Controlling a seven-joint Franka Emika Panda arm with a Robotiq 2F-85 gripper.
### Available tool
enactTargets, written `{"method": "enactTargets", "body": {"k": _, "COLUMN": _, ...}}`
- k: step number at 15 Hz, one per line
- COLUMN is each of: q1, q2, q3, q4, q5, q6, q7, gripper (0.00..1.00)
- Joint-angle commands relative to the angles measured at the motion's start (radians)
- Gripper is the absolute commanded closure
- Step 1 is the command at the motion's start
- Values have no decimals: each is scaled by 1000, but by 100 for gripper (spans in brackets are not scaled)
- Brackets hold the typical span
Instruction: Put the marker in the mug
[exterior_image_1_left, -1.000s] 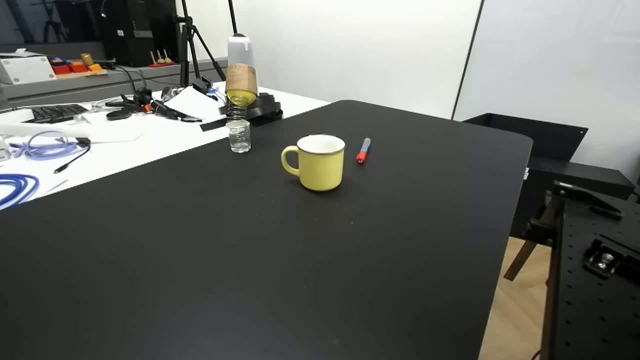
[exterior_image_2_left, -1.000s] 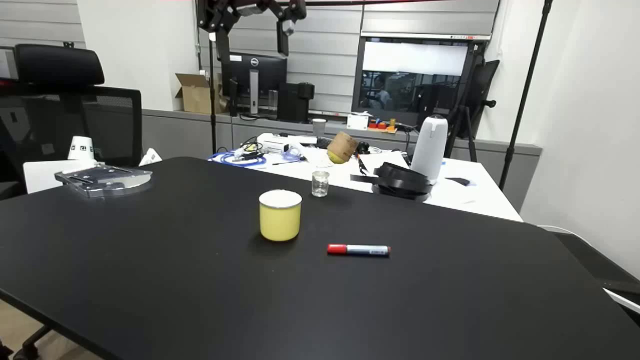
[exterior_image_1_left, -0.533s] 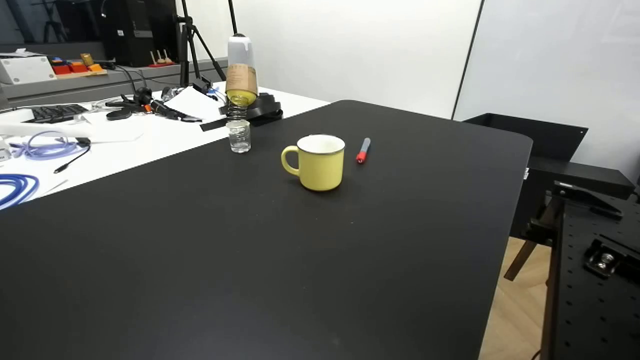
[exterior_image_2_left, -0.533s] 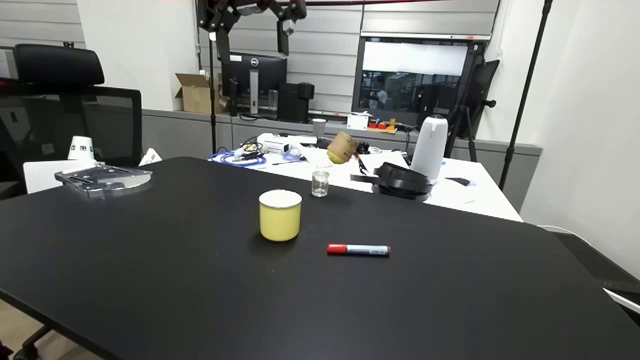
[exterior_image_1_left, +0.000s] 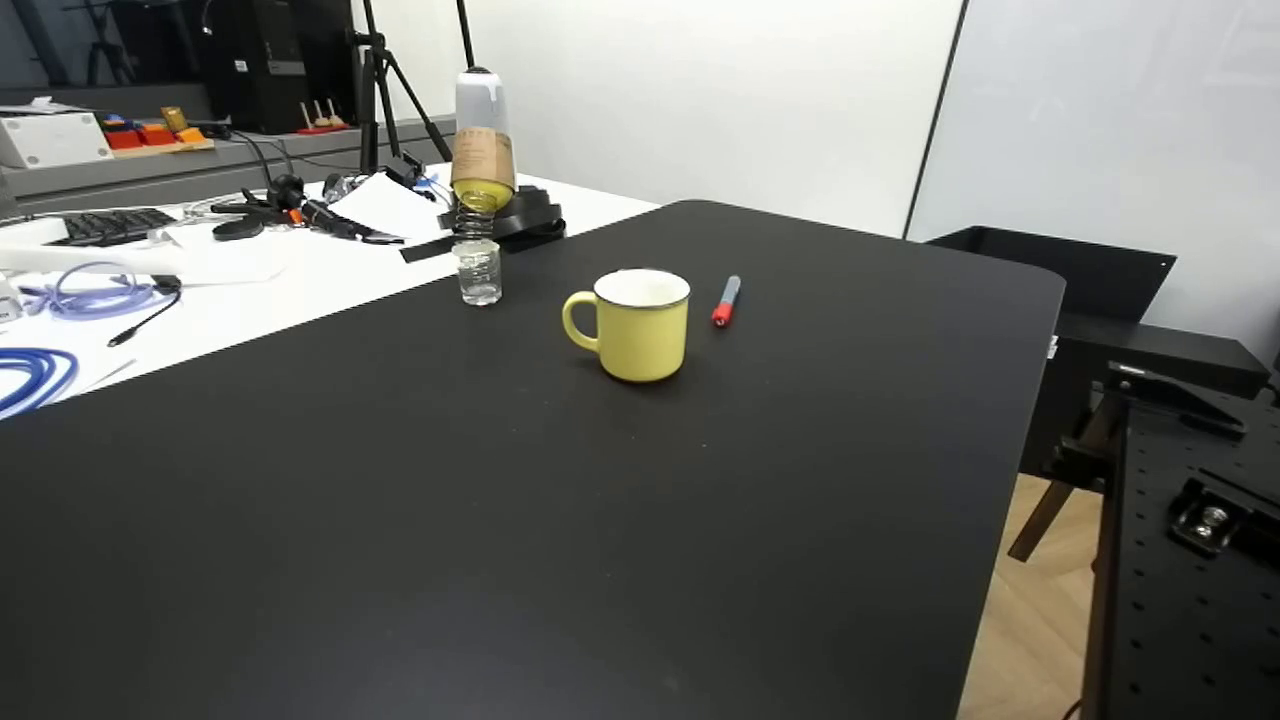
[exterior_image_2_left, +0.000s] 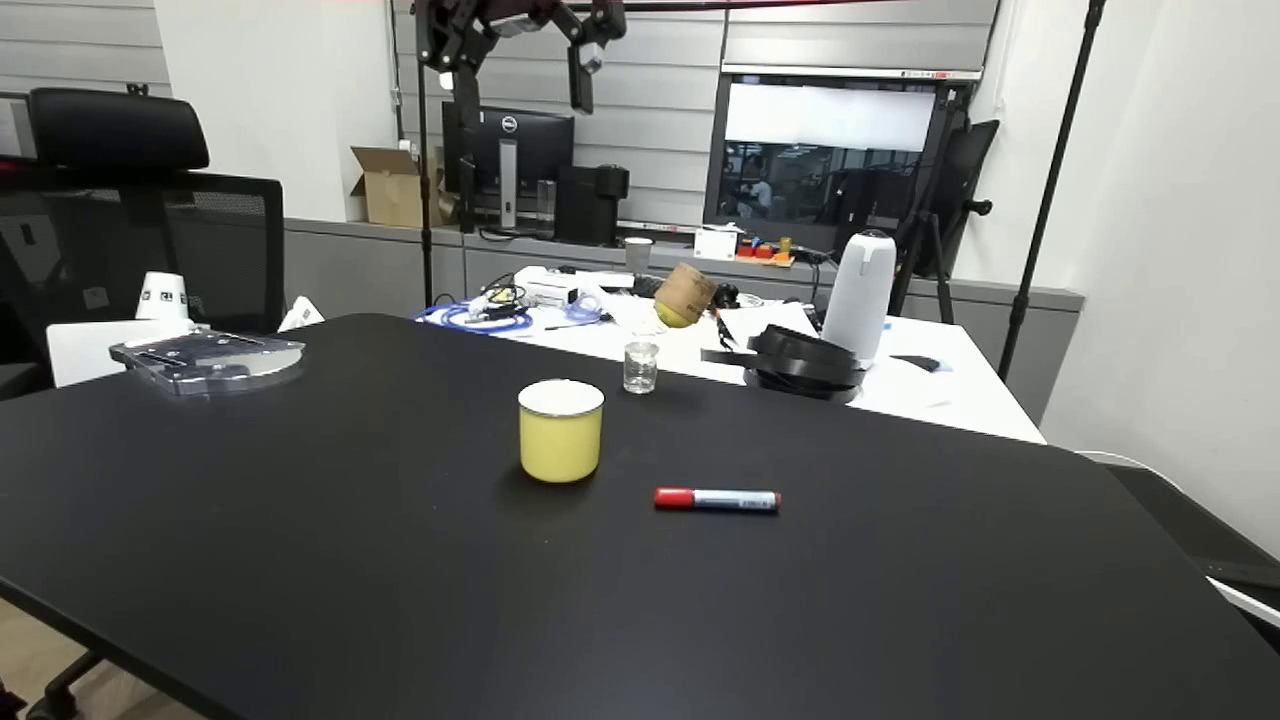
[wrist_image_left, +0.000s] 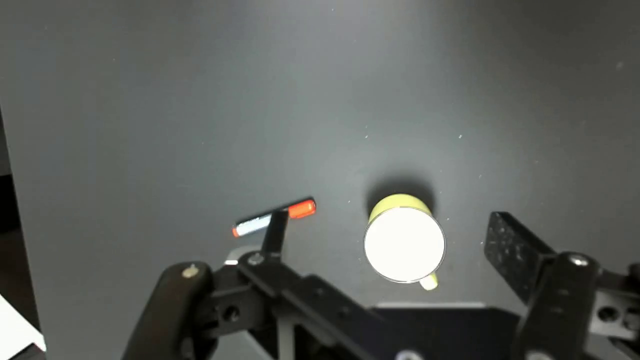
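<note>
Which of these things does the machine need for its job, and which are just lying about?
For the job:
red marker
yellow mug it should go into
robot's gripper, open

Just lying about:
small clear cup
clear slab
cardboard box
keyboard

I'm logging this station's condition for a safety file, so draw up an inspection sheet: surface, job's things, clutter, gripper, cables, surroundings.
Surface: black table, with a few pale specks showing in the wrist view.
Job's things: red-capped marker lying flat on the black table, apart from the upright mug.
Clutter: small clear cup and clear slab on the black table.
Gripper: open, above the black table, holding nothing.
Cables: blue cable coiled on the white table alongside.
Surroundings: office chair, monitor, tripod.
</note>
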Motion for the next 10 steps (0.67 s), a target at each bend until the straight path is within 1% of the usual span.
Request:
{"method": "enactTargets", "body": {"k": 1, "q1": -41, "q2": 71, "q3": -20, "q4": 16, "q5": -58, "q6": 128, "q7": 151, "gripper": 0}}
{"method": "enactTargets", "body": {"k": 5, "q1": -86, "q2": 200, "q3": -62, "q4": 40, "q5": -55, "q6": 313, "q7": 282, "gripper": 0}}
{"method": "enactTargets", "body": {"k": 8, "q1": -96, "q2": 298, "q3": -89, "q4": 68, "q5": -22, "q6": 403, "q7": 384, "gripper": 0}}
{"method": "enactTargets", "body": {"k": 10, "q1": -91, "q2": 354, "q3": -105, "q4": 88, "q5": 19, "q6": 438, "q7": 444, "gripper": 0}}
